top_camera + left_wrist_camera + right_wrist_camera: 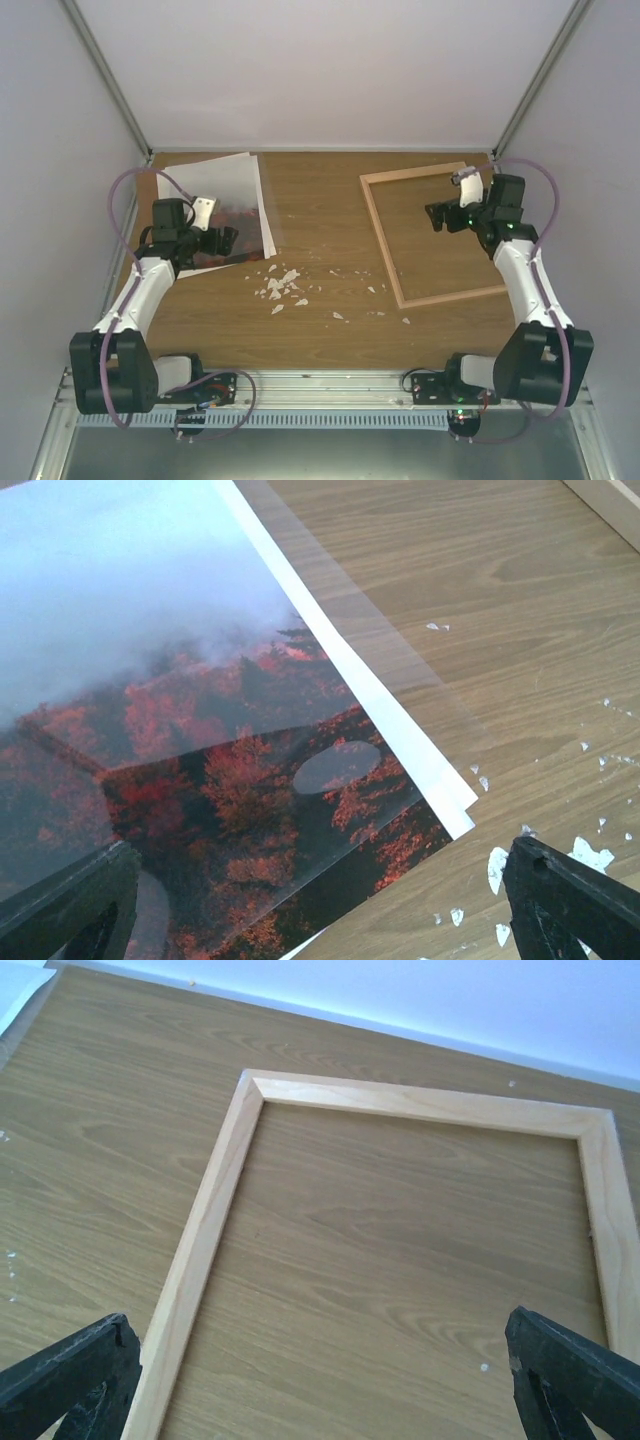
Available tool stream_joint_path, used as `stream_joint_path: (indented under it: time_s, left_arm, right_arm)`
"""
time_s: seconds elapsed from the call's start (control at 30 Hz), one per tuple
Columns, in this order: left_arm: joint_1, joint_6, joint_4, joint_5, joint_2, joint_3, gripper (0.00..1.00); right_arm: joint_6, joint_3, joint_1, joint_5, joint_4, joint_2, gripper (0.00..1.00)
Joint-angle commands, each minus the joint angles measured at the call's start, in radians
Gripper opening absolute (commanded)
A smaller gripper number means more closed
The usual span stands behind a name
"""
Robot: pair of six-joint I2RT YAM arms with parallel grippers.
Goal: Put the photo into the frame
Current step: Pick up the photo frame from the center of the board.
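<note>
The photo (215, 190), red-orange trees under grey mist with a white border, lies flat at the back left of the table. In the left wrist view (200, 740) a clear sheet (400, 670) lies askew on top of it. My left gripper (228, 240) hovers open and empty over the photo's near right corner (320, 920). The light wood frame (381, 245) lies flat at the right, with bare table showing inside its rails (200, 1240). My right gripper (436, 216) is open and empty above the frame's inside (320, 1390).
Small white scraps (280, 285) are scattered on the wooden table between the photo and the frame, some beside my left gripper's right finger (590, 855). White walls close the back and both sides.
</note>
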State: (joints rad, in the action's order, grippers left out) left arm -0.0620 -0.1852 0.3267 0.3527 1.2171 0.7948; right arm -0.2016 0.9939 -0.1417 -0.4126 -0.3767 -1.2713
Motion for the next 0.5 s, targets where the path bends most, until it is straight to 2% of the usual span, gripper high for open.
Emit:
stream_joint_path:
  time_s: [0.0, 0.3, 0.47]
  left_arm:
    - [0.004, -0.012, -0.052, -0.027, -0.059, 0.009, 0.99]
    - [0.004, 0.0, -0.069, -0.038, -0.108, -0.008, 0.99]
    - [0.004, 0.008, -0.075, -0.055, -0.105, -0.01, 0.99]
  right_arm:
    - [0.051, 0.048, 0.085, 0.076, -0.112, -0.056, 1.0]
    - [0.143, 0.095, 0.285, 0.206, -0.125, -0.22, 1.0]
    - [0.175, 0.093, 0.382, 0.262, -0.062, -0.299, 1.0]
